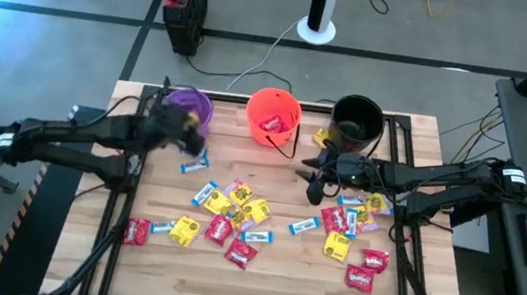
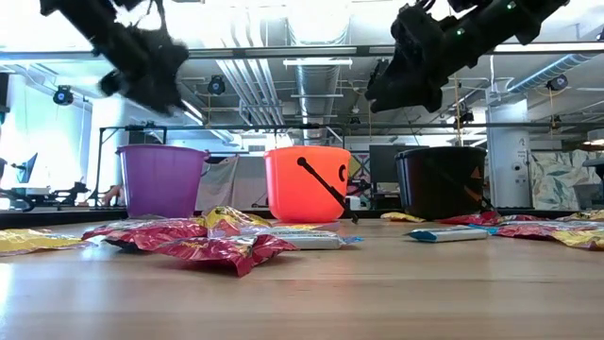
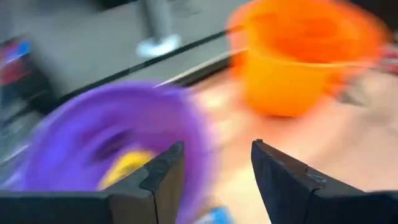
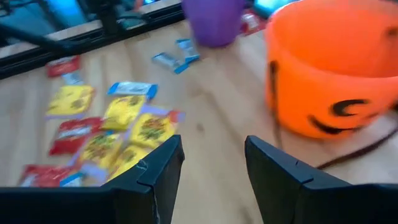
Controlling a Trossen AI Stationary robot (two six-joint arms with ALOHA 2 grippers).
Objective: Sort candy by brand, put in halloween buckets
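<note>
My wooden table (image 1: 258, 278) carries everything, and I place the rest by the orange bucket (image 1: 272, 115) standing at its far edge. The purple bucket (image 1: 188, 106) stands to the left of it, the black bucket (image 1: 357, 120) to the right, all three upright in a row. A red packet (image 1: 272, 123) lies inside the orange bucket, and my left wrist view shows something yellow (image 3: 126, 167) inside the purple one.

My left gripper (image 3: 214, 168) hangs beside the purple bucket's rim, left of the orange bucket, fingers (image 3: 163, 171) spread apart and holding nothing. My right gripper (image 4: 208, 163) hangs off the table just right of the orange bucket, in front of the black one, released too, with nothing between its fingers.

The candy (image 1: 254, 222) lies scattered on the table nearer than the orange bucket: red, yellow and blue-and-white packets, some overlapping. Two blue-and-white packets lie apart, close to the purple bucket.
</note>
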